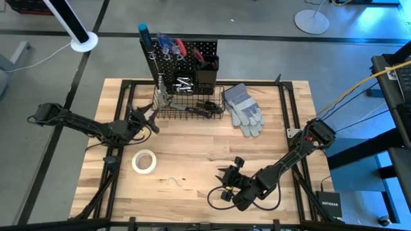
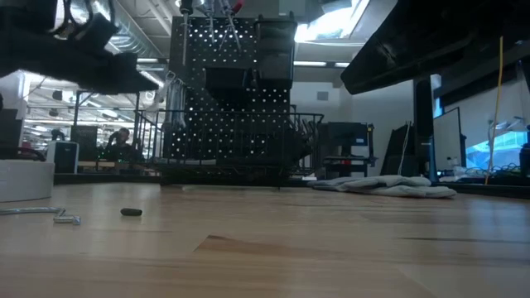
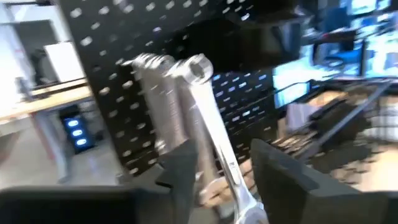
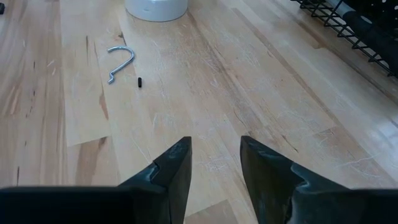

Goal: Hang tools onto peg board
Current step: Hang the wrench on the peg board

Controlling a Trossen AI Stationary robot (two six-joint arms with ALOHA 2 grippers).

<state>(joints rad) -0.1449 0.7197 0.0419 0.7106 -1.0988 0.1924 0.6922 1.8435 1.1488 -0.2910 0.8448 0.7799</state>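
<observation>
Your left gripper (image 3: 217,180) fills the near edge of its own wrist view, its two dark fingers (image 3: 180,174) spread apart with a silver wrench (image 3: 214,140) standing between them; you can see a gap on each side of the shaft, so the jaws are not pinching it. Its ring end sits up against the peg board (image 3: 124,81), beside a bunch of other silver wrenches (image 3: 163,106) hanging there. From above, you'll find that gripper (image 1: 149,119) at the board's left lower corner, by the wire basket (image 1: 192,106).

You have the right gripper (image 4: 214,171) low over bare wooden table (image 4: 261,112), jaws parted and holding nothing. It waits near the front of the table (image 1: 192,154) in the overhead view.

Ahead of it lie a loose silver hook (image 4: 120,61), a small dark bit (image 4: 140,81) just beside that, and the white tape roll (image 4: 155,7) farther on. Grey work gloves (image 1: 244,108) rest right of the basket. Screwdrivers (image 1: 170,46) with red and blue handles stand along the board's top.
</observation>
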